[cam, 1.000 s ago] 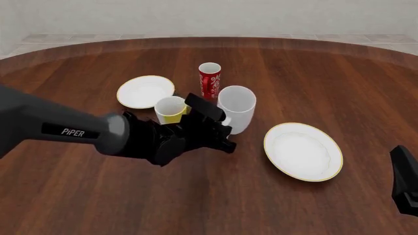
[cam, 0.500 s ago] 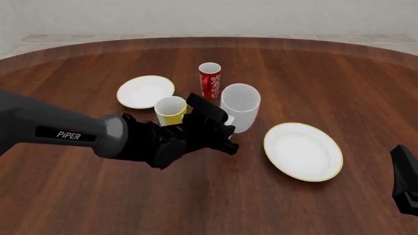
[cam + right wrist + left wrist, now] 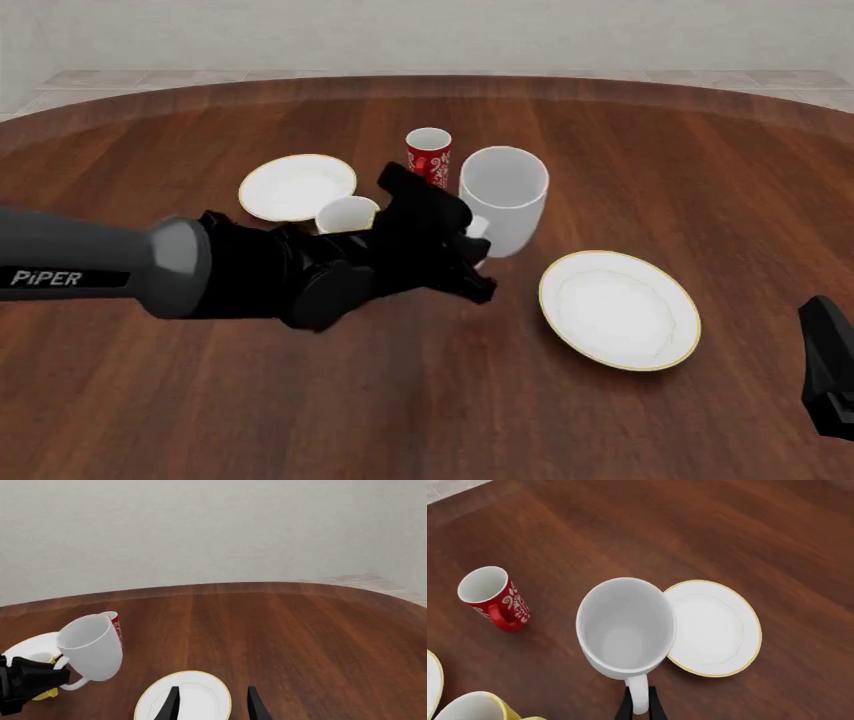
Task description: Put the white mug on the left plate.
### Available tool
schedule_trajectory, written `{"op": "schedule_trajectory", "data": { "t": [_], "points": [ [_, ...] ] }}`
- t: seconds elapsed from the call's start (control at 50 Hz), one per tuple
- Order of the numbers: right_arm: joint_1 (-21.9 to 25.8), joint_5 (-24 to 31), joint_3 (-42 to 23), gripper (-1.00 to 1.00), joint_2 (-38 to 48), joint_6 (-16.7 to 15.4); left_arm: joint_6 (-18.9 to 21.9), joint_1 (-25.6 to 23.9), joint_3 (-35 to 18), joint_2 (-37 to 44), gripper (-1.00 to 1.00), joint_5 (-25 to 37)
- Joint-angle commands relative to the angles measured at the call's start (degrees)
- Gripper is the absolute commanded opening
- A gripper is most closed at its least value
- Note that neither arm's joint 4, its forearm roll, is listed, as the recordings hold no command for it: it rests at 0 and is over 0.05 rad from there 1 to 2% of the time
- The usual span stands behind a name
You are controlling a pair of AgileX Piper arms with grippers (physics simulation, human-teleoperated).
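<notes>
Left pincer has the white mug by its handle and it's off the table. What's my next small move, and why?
Probably carry the white mug leftward, keeping it high. The left pincer grips its handle and the right wrist view shows it lifted and tilted. The left plate lies beyond the yellow mug and beside the red cup, so height should clear both.

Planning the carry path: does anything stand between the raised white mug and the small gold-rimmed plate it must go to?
Yes. The yellow mug with white inside sits beside the small white gold-rimmed plate, on the tall white mug's side; the red patterned cup stands close by that line.
</notes>
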Motion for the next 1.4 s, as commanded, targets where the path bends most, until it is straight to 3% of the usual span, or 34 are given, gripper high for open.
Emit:
{"op": "schedule_trajectory", "data": {
  "t": [0.02, 0.64, 0.86, 1.4],
  "points": [
    [-0.10, 0.00, 0.00, 1.00, 0.00, 0.11, -0.33, -1.12, -1.40, -9.88, -1.00, 9.43],
    [-0.35, -0.04, 0.00, 1.00, 0.00, 0.10, 3.40, 1.67, -5.24, -12.77, -1.00, 15.76],
    [-0.34, -0.05, 0.00, 1.00, 0.00, 0.17, 1.17, 3.64, -7.65, -12.96, -1.00, 18.38],
    [-0.88, -0.17, 0.00, 1.00, 0.00, 0.52, 0.79, 8.24, -9.97, -12.21, -1.00, 20.05]
  ]
}}
